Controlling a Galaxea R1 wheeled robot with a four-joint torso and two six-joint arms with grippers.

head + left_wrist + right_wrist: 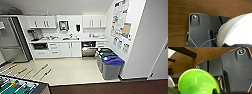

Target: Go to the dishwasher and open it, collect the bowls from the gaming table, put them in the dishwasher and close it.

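Note:
The dishwasher [88,49] stands open under the counter at the far wall, its steel door folded down and its dark inside showing. In the right wrist view a glossy green bowl [198,82] hangs close over the wooden floor, with a dark finger [215,91] over its rim; my right gripper is shut on it. A pale, whitish bowl [235,31] sits just as close in the left wrist view, above the same wooden floor, held by my left gripper. The gaming table is in view at the near left corner.
A green foosball table [17,86] with rods sits at the near left corner. Covered bins [112,65] stand in a row along the right wall near the dishwasher. White cabinets and a counter [67,40] line the back, with a steel fridge [10,42] on the left.

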